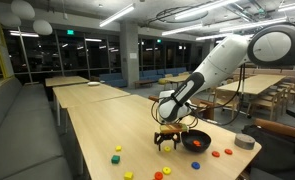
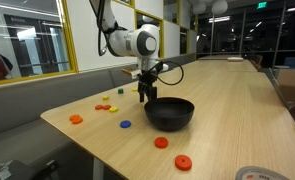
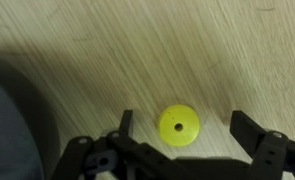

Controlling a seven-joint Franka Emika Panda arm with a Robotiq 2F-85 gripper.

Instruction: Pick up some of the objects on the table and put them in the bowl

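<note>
The gripper hangs low over the table with its black fingers spread wide apart and nothing between them in a grip. In the wrist view they straddle a yellow disc, flat, round and smooth, with a small hole in its middle. The disc lies free on the pale wood, clear of both fingers and nearer the left one.

The tabletop is matt light wood with a fine straight grain. The bowl is round, deep and black, with a smooth dull wall. In an exterior view it sits just right of the gripper, close but apart; in the wrist view its dark curve fills the left edge, blurred.

More small pieces lie scattered: two flat orange discs near the table's rounded near edge, a blue disc to the left of the bowl, and yellow blocks well apart on open wood. A grey tape roll sits beyond the bowl, close to the table's edge.

Farther along, the table runs bare — wide open room behind the arm.
</note>
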